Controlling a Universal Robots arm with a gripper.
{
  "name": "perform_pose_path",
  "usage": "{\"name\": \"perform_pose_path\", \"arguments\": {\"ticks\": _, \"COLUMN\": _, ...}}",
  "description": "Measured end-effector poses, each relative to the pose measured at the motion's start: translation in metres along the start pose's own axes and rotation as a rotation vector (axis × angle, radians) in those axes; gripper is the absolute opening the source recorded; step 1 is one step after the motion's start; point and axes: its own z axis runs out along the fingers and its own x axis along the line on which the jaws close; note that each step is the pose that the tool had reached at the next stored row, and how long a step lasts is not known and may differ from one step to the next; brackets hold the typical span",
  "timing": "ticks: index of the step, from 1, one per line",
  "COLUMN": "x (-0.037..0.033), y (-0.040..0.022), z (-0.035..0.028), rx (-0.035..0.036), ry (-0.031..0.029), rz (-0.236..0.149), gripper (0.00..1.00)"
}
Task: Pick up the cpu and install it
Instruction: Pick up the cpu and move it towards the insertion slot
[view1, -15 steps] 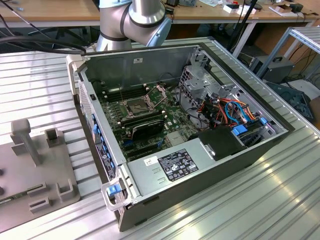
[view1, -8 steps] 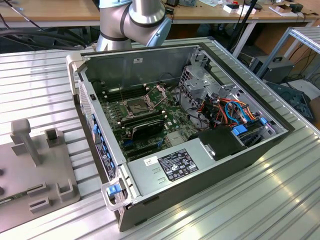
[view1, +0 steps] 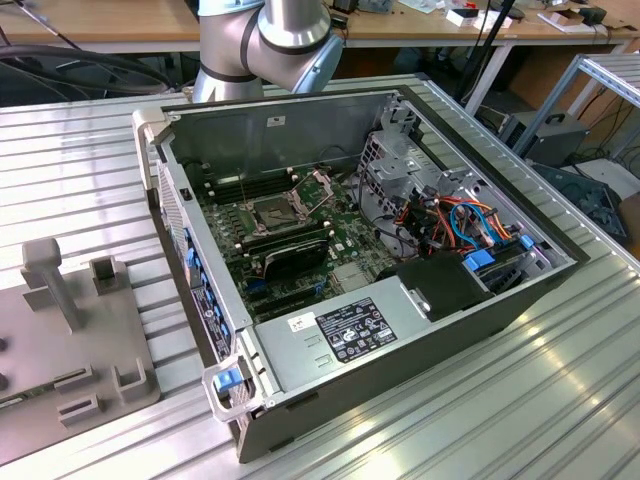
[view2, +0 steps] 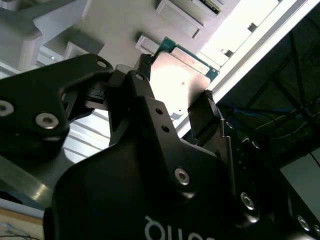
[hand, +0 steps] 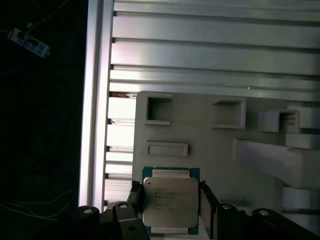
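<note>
Silver ribbed aluminium-profile table (view1: 560, 400) carries two things; a big open dark-grey metal computer case (view1: 420, 372) lies on its side approx. mid-table, at an angle to the ribs, open face up; a flat light-grey plastic fixture plate (view1: 40, 350) w/ raised posts and small pockets lies at the exterior view's left, near the case but apart, bare ribs between; in the first wrist view the plate (hand: 215, 160) sits flat on the table (hand: 200, 50), close to its edge rail (hand: 95, 100).
</note>
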Motion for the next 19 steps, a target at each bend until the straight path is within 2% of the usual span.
{"name": "perform_pose_path", "arguments": {"ticks": 14, "x": 0.0000, "y": 0.0001, "z": -0.0016, "rx": 0.0001, "ry": 0.0001, "rz": 0.000, "gripper": 0.55}}
{"name": "perform_pose_path", "arguments": {"ticks": 19, "x": 0.0000, "y": 0.0002, "z": -0.0057, "rx": 0.0001, "ry": 0.0002, "rz": 0.000, "gripper": 0.55}}
